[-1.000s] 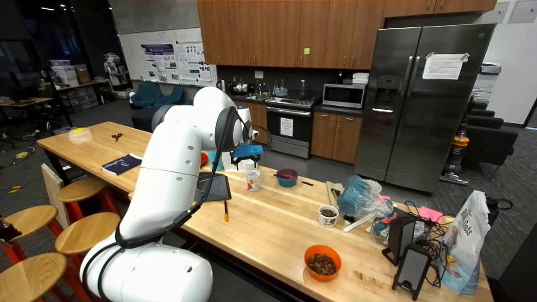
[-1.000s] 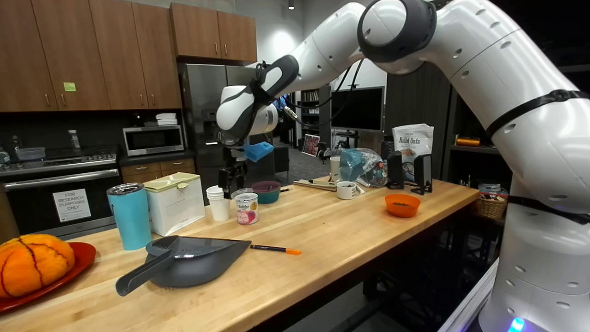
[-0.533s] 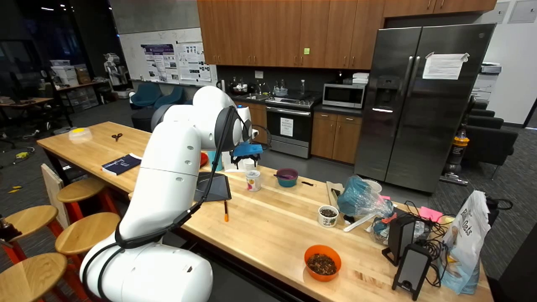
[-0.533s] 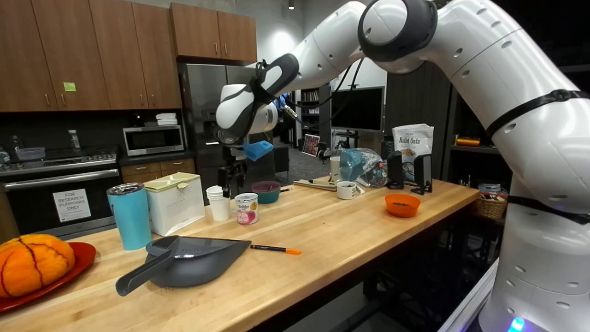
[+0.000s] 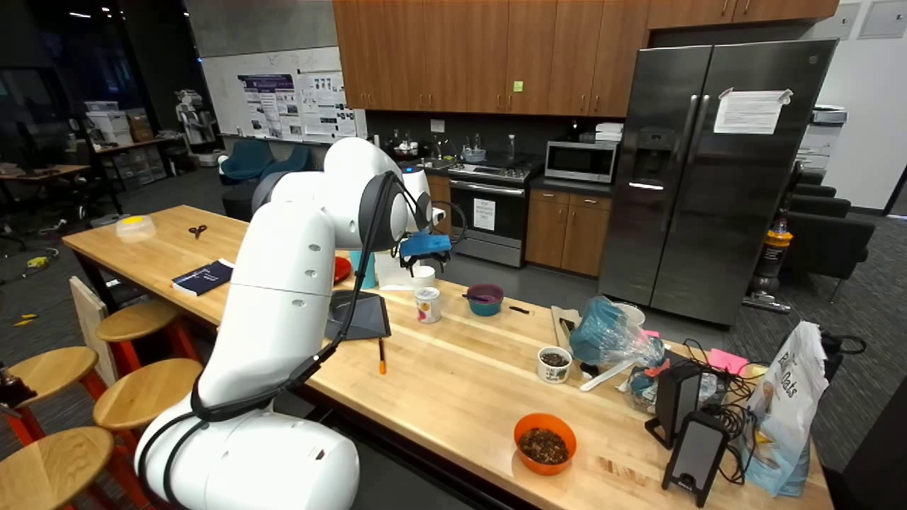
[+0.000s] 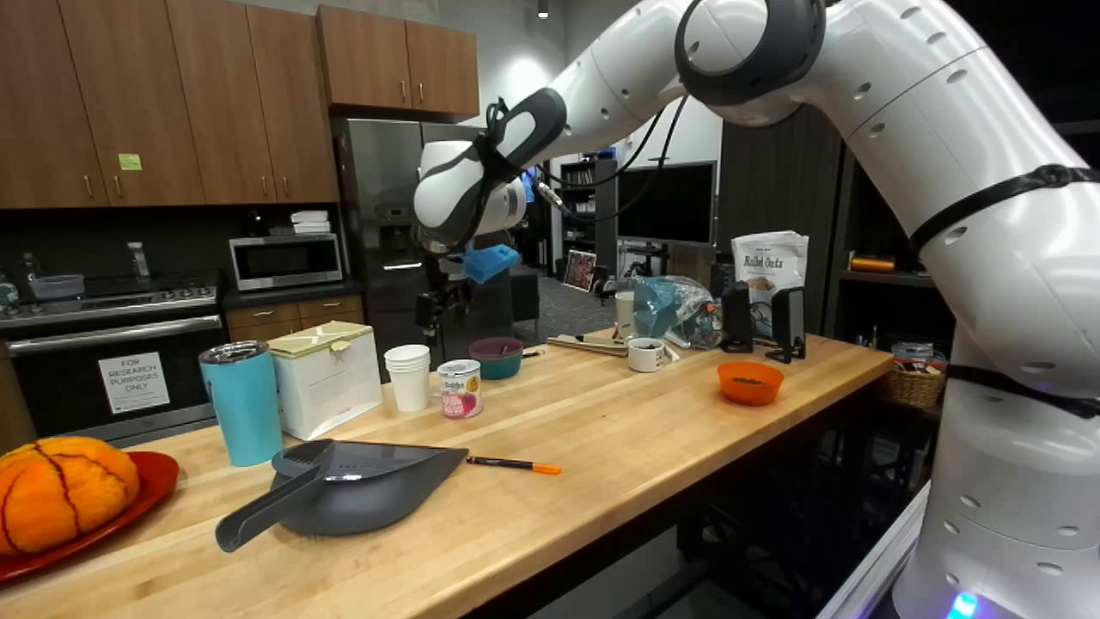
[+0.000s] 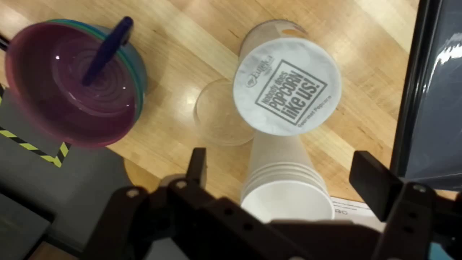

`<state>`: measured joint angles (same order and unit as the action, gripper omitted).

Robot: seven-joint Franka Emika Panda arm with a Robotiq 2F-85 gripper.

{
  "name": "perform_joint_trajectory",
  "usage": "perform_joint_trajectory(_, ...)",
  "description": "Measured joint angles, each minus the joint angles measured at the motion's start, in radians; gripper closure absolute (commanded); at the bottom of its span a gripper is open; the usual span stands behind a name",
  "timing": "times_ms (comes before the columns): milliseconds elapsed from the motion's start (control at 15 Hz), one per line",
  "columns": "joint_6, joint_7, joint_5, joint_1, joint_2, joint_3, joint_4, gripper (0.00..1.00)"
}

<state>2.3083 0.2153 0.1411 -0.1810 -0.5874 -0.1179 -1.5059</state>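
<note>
Hovering empty with my gripper [image 7: 281,168] spread wide near the stacked cups [image 7: 287,202], popcorn can [image 7: 287,86] at their twelve o'clock in the wrist view, I could topple either if I descended off-centre.

Nearest the black two-fingered gripper [image 7: 283,172], a stack of white paper cups [image 7: 285,175] is stood upright, mouths up, on the pale wooden tabletop [image 6: 601,481]. Just beside it is set an upright cylindrical can [image 7: 287,86], its white top printed with "POPCORN" in dark letters. A clear round disc [image 7: 220,112] is partly hidden by the can in the wrist view. Nested purple and teal bowls [image 7: 43,94] are placed near, a dark blue-purple handle [image 7: 108,50] leaned on the rim.
</note>
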Motion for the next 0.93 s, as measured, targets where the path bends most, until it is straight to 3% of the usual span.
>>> perform_joint_trajectory(467, 0.142, -0.128, -0.031, 0.025, 0.011, 0.032, -0.03, 0.0)
perform_joint_trajectory(933, 0.244, -0.178, -0.073, 0.044, 0.004, 0.036, -0.098, 0.0)
